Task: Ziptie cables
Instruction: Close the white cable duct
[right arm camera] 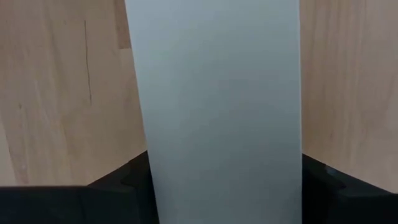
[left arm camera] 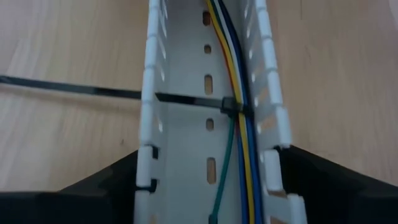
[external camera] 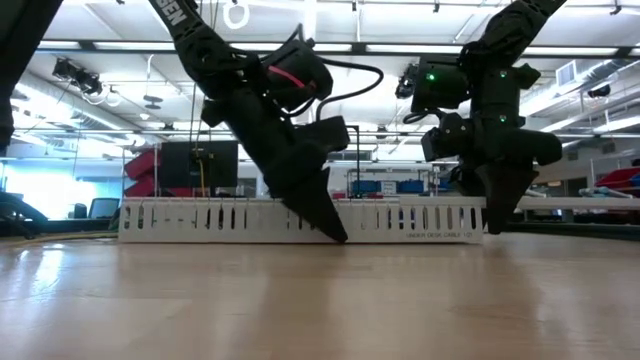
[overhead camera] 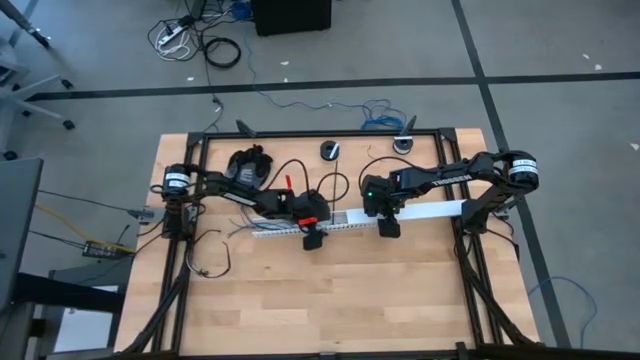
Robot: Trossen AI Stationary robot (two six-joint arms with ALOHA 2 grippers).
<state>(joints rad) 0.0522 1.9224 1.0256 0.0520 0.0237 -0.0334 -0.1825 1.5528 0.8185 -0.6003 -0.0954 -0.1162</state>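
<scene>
Wooden table (overhead camera: pixel 330 290), framed in dark rail, fills the centre of the high view.

White slotted duct (overhead camera: pixel 300 229): lies lengthwise across the middle of the table; a plain white cover (right arm camera: pixel 217 106) extends from its right end.

Left gripper (overhead camera: pixel 313 236): centre-left of the high view, fingers spread, one on each side of the duct's slotted walls.

Cables (left arm camera: pixel 239 74): yellow, white, blue and green strands inside the open duct, along one wall, cinched by a black zip tie (left arm camera: pixel 229 104) whose tail runs out through a slot onto the table.

Right gripper (overhead camera: pixel 388 226): centre-right, fingers closed on the edges of the cover.
</scene>
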